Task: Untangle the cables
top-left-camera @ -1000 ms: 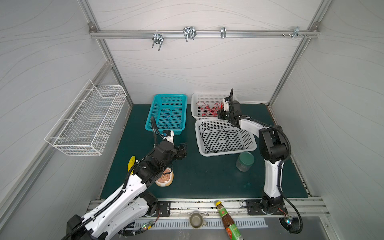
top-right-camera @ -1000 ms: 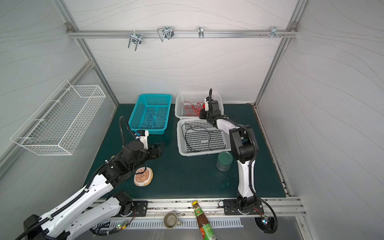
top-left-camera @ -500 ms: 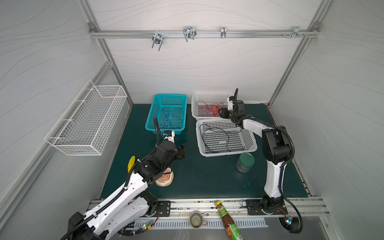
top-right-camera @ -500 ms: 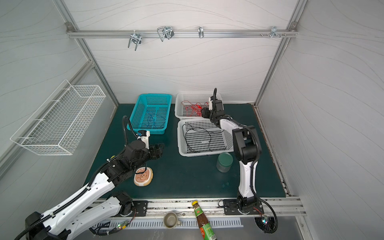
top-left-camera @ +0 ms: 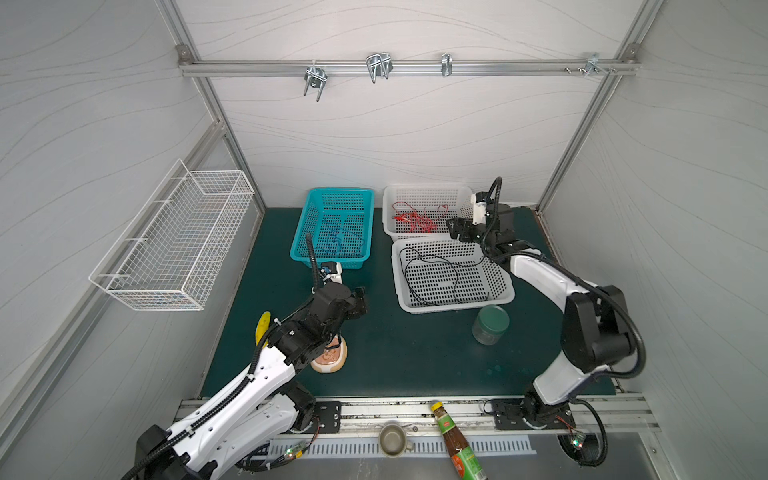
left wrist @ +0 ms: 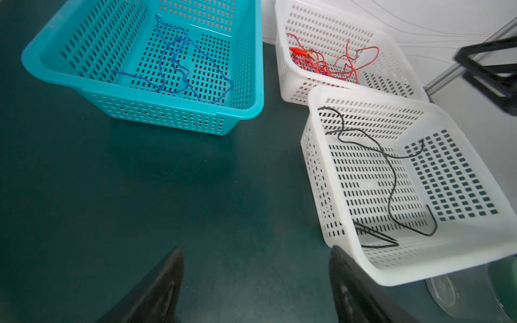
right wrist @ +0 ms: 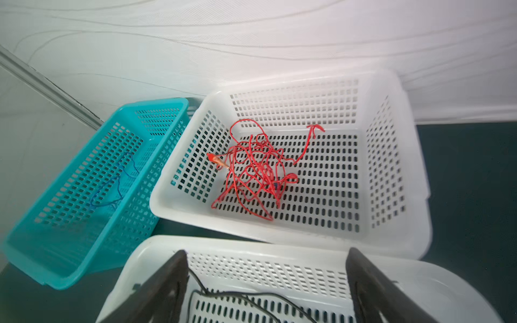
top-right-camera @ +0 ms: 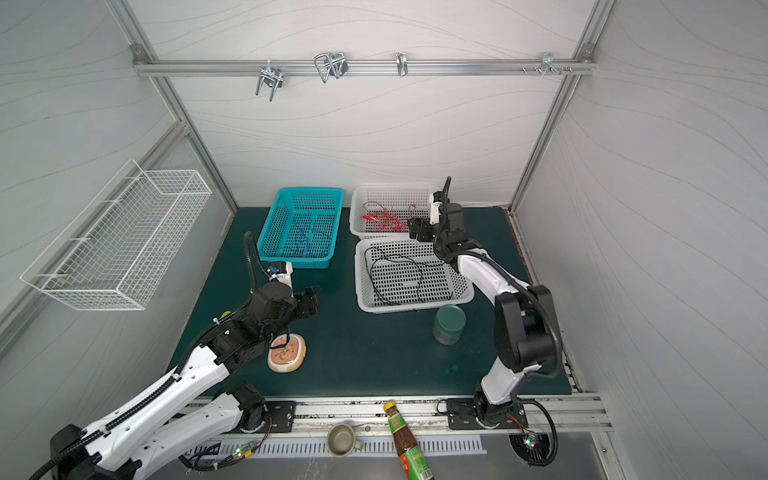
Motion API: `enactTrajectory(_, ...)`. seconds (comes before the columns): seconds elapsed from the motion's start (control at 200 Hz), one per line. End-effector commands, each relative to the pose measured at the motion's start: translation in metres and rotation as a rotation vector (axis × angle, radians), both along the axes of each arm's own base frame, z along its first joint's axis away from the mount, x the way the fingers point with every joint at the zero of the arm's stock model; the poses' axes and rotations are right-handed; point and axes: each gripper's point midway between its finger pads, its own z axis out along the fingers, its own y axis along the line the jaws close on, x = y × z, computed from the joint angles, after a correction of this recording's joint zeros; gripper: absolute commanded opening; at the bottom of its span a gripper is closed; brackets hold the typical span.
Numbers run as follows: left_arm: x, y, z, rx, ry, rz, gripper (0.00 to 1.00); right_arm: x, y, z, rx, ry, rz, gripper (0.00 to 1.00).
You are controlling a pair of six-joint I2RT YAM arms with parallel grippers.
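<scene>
Ahead of my right gripper (right wrist: 265,251): red cables (right wrist: 254,173), one knotted heap on the floor of the far white basket (right wrist: 391,232).
Right gripper: jaws wide apart, empty, hovering over the far rim of the near white basket (right wrist: 307,250).
Beneath it: black cable (left wrist: 391,173), lying loose on that basket's floor.
Left gripper (left wrist: 256,249): fingers apart, empty, low over the bare mat (left wrist: 140,181); ahead of it, the teal basket (left wrist: 246,112) holding the blue cable (left wrist: 179,64).
Next move (my judgement): I would pinch the clip end (right wrist: 216,162) poking from the heap's edge and draw slowly; thin wire slips, and the whole heap may lift.
Hard to see: which red strands cross which; a blue speck inside the heap (clip or wire, I cannot tell).
</scene>
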Motion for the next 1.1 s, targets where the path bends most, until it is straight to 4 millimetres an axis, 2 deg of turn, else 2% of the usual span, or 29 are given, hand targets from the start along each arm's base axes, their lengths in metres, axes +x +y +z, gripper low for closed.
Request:
enactTrajectory(0.0,0.007,0.023,-0.003,0.05,0.005,0.117,0.85,-0.022,-0.036,0.008,-0.097,-0.013,-0.123,0.99)
enactTrajectory(0.085,0.011,0.033,-0.01,0.059,0.038,0.154,0.86,-0.043,-0.064,0.006,-0.169,-0.001,-0.225,0.99)
enactTrajectory(0.185,0.015,0.045,-0.017,0.069,0.075,0.199,0.87,-0.069,-0.104,-0.005,-0.269,0.027,-0.375,0.99)
enactTrajectory(0.375,0.018,0.062,-0.018,0.12,0.064,0.256,0.87,-0.114,-0.181,-0.039,-0.344,0.11,-0.655,0.99)
enactTrajectory(0.475,0.018,0.072,-0.018,0.146,0.053,0.286,0.87,-0.132,-0.211,-0.058,-0.34,0.15,-0.749,0.99)
enactTrajectory(0.615,0.018,0.082,-0.02,0.174,0.046,0.313,0.87,-0.152,-0.245,-0.071,-0.302,0.177,-0.85,0.99)
enactTrajectory(0.745,0.018,0.09,-0.025,0.197,0.041,0.331,0.87,-0.156,-0.248,-0.082,-0.29,0.179,-0.832,0.99)
enactTrajectory(0.966,0.026,0.099,-0.028,0.263,0.018,0.316,0.87,-0.141,-0.206,-0.123,-0.19,0.243,-0.6,0.99)
enactTrajectory(1.096,0.032,0.104,-0.031,0.267,0.023,0.316,0.87,-0.133,-0.189,-0.137,-0.175,0.236,-0.528,0.99)
